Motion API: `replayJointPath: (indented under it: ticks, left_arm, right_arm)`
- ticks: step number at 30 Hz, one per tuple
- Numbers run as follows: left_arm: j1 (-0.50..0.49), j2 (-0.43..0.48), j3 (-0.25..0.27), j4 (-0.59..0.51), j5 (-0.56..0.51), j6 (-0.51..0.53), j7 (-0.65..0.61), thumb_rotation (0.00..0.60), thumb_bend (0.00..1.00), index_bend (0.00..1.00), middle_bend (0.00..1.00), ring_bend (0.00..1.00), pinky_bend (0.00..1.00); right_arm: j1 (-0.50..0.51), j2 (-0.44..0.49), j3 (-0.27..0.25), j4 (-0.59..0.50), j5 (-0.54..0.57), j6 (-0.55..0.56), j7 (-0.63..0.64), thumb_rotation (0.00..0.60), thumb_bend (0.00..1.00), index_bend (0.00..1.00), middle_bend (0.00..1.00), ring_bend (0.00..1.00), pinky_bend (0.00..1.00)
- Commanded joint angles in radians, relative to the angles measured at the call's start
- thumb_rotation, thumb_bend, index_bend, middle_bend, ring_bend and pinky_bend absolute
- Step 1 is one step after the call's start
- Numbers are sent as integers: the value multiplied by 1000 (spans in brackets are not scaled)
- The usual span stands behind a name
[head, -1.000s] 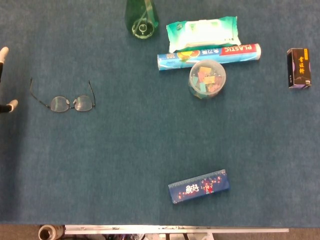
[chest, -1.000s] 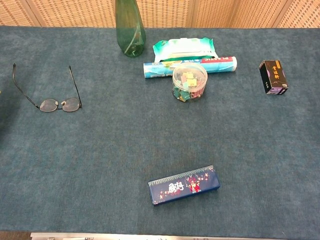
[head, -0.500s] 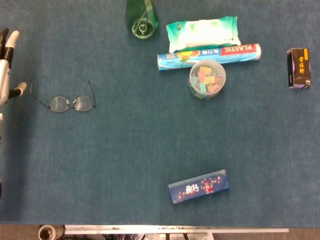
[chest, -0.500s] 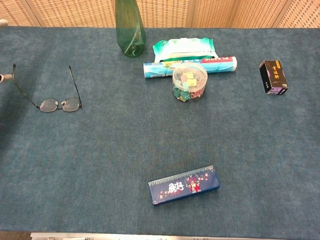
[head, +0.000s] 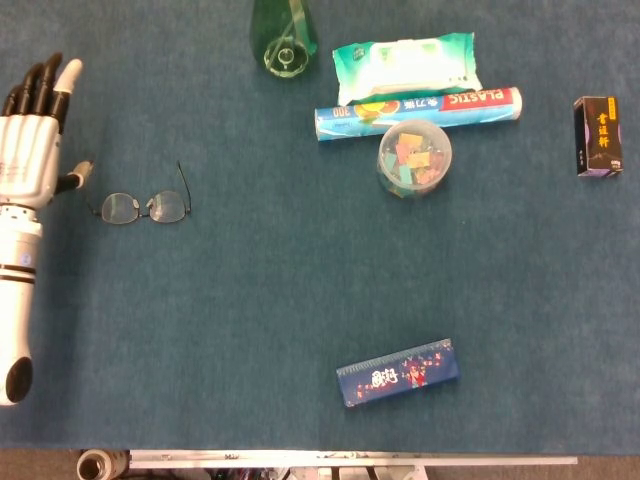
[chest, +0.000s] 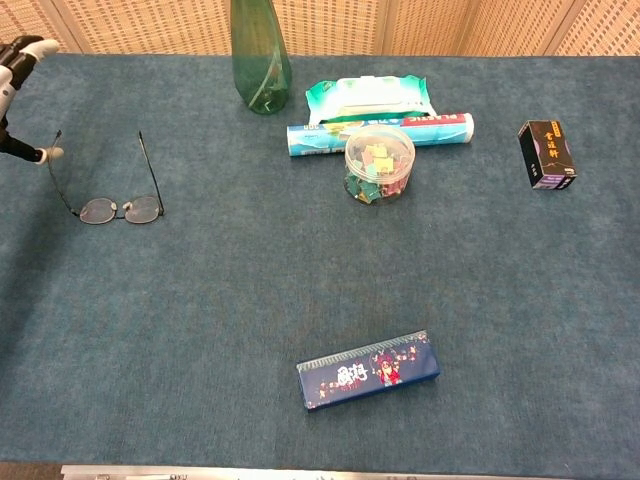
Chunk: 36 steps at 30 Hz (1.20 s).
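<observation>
Left hand (head: 30, 150) spread wide, holding nothing, beside one pair of glasses (head: 135, 205), one bottle (head: 284, 35), one pencil case (head: 398, 373)

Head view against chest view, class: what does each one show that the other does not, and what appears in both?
Only the head view shows the left robot hand whole, open and flat, with its white forearm, and looks down into the green bottle. Only the chest view shows the perforated wall behind the table and the bottle's side. Both show the glasses, wipes pack, plastic-wrap roll, clip jar, black box and blue pencil case.
</observation>
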Motion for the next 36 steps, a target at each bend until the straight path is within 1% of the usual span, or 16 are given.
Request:
replayJointPath:
  ticks: [1, 14, 22, 36]
  left_arm:
    - [-5, -11, 3, -3, 2, -1, 5, 600, 150, 0, 0, 0, 143]
    - [-8, -68, 23, 23, 7, -11, 7, 600, 150, 0, 0, 0, 142]
    - [-15, -102, 25, 51, 8, -21, -7, 600, 149, 0, 0, 0, 142]
    - [-24, -174, 39, 140, 20, -41, -53, 600, 149, 0, 0, 0, 142]
  right_arm:
    - [-1, 0, 0, 1, 0, 1, 2, 600, 163, 249, 243, 244, 434]
    - [-8, 7, -3, 1, 0, 8, 9, 600, 162, 249, 244, 244, 434]
    - [-14, 9, -6, -1, -2, 13, 9, 600, 162, 250, 244, 244, 434]
    - [-23, 24, -7, -17, 0, 21, -2, 600, 162, 249, 244, 244, 434]
